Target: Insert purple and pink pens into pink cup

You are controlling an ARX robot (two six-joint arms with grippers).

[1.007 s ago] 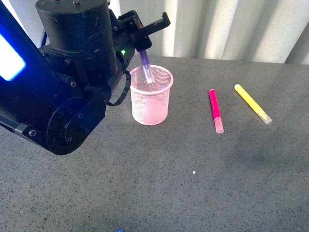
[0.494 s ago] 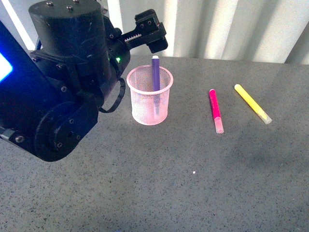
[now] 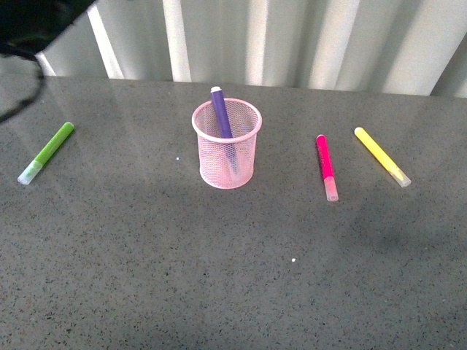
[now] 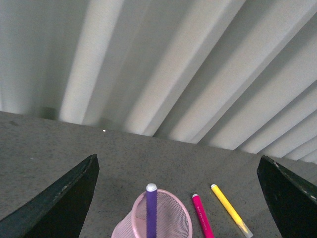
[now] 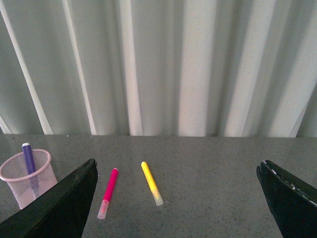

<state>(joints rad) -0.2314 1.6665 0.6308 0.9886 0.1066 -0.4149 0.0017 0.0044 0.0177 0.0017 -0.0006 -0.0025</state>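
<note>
The pink cup [image 3: 228,164] stands upright mid-table. The purple pen [image 3: 220,114] stands inside it, leaning against the rim with its top poking out. To the cup's right, the pink pen [image 3: 325,164] lies flat on the table. In the left wrist view my left gripper [image 4: 177,157] hangs open and empty above and on the near side of the cup [image 4: 184,213], with the purple pen [image 4: 151,210] and pink pen [image 4: 202,220] below it. My right gripper [image 5: 177,162] is open and empty, off to the right of the pink pen [image 5: 109,191] and the cup [image 5: 15,188].
A yellow marker [image 3: 381,155] lies right of the pink pen. A lime-green marker [image 3: 47,151] lies at the far left. Part of my left arm [image 3: 33,18] shows in the top left corner. A ribbed white wall [image 3: 292,44] backs the grey table [image 3: 233,277].
My left gripper has let go of the purple pen, which now stands in the cup. The left arm has pulled away up and to the left, uncovering the green marker.
</note>
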